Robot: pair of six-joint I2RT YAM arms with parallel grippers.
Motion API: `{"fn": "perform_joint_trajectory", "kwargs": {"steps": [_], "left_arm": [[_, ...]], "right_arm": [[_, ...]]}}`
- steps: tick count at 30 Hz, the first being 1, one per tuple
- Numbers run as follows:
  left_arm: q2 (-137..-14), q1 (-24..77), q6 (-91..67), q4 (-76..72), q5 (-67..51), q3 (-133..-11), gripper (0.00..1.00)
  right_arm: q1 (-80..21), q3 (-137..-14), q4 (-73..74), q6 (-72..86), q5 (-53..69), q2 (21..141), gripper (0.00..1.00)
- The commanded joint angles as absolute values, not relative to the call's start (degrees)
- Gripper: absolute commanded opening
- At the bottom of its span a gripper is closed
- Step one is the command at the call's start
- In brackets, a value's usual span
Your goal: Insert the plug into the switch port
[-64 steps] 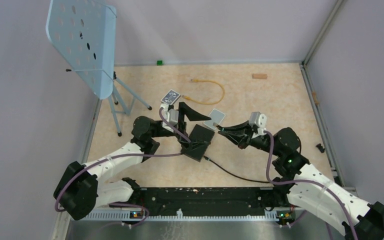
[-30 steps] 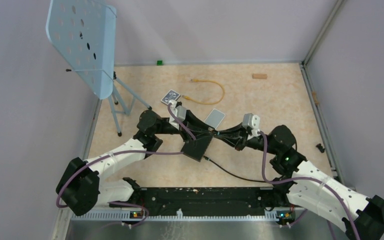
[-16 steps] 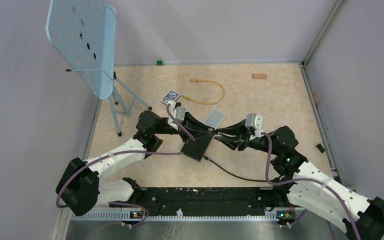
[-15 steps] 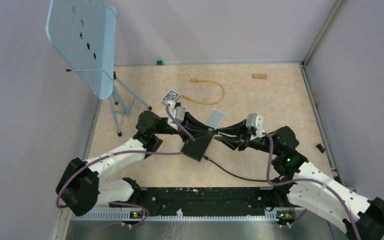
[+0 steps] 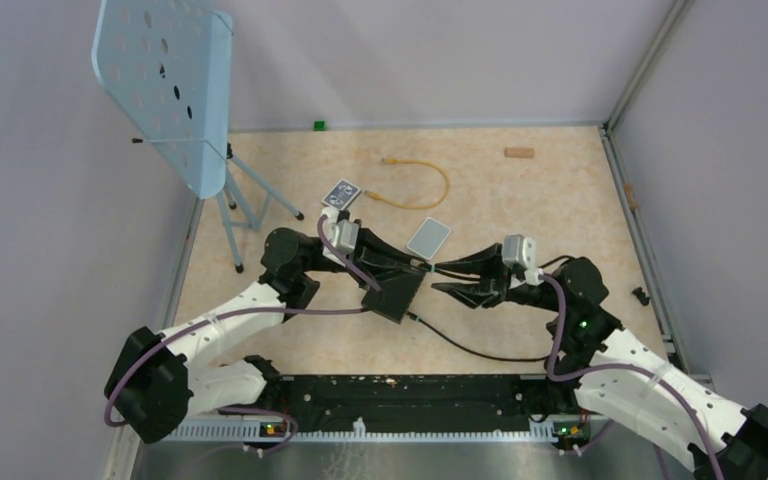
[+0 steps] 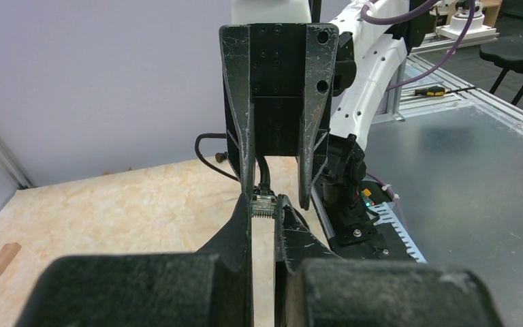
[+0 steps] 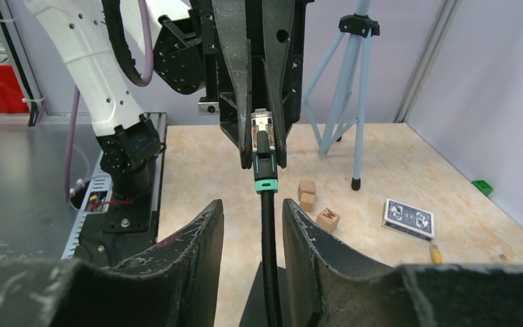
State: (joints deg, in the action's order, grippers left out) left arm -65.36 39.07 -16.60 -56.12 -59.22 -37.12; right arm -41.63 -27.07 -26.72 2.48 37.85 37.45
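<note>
While the left end effector (image 6: 264, 212) grips the plug (image 6: 264, 204), the right end effector (image 7: 252, 206) has released but is still close by.

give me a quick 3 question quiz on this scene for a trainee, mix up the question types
1. True or false: the right gripper is shut on the plug.
2. What holds the plug? A) left gripper B) right gripper C) neither
3. Short answer: is the plug inserted in the black box yet?

Key: 1 false, its fingers stand open around the cable. 2 A. 3 no, the plug is held in the air.
</note>
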Motion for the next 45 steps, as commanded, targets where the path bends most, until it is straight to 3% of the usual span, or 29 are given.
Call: {"fn": "perform_joint_trajectory", "kwargs": {"steps": [1,16,21,25,26,27,30,31,36,41,45], "left_arm": [[-63.6,39.2,-16.6,-58.3,-60.4,-37.1,0.00],[-63.5,39.5,-16.8,-58.5,-61.7,-37.0,0.00],[-63.3,39.5,-16.7,-58.6,-61.7,-36.8,0.00],[-63.4,39.6,-16.6,-58.3,-61.5,-36.8,0.00],[-63.5,39.5,-16.6,-57.9,-60.8,-36.8,0.07],[-63.5,39.5,-16.8,-56.7,-59.4,-37.0,0.22],[-62.9,39.5,-16.1,-49.4,-52.7,-38.2,0.87],[-62.5,39.5,-15.3,-45.9,-49.8,-38.6,0.97],[-63.0,37.1,-18.6,-27.2,-29.6,-41.0,0.99],[-73.0,28.6,-27.2,-22.3,-32.4,-42.6,0.99],[-82.9,27.2,-26.0,-22.1,-30.0,-44.6,0.98]], "right_arm": [[-42.2,-27.8,-27.2,1.2,38.8,35.7,0.36],[-42.2,-27.1,-32.0,3.5,37.4,38.1,0.19],[-42.2,-26.9,-31.9,3.3,37.3,38.3,0.20],[-42.2,-26.7,-32.0,3.3,36.9,38.1,0.00],[-42.2,-26.6,-32.0,3.3,36.4,37.9,0.00],[-42.2,-26.4,-31.8,3.3,35.5,37.6,0.00],[-42.2,-26.0,-28.1,1.8,26.8,36.8,0.00],[-42.2,-25.7,-26.3,1.0,22.7,36.7,0.00],[-42.1,-24.4,-18.9,-2.4,2.3,43.0,0.00],[-41.9,-23.1,-22.4,-2.9,-3.3,54.6,0.00],[-41.2,-21.0,-30.2,-3.2,-5.8,62.6,0.00]]}}
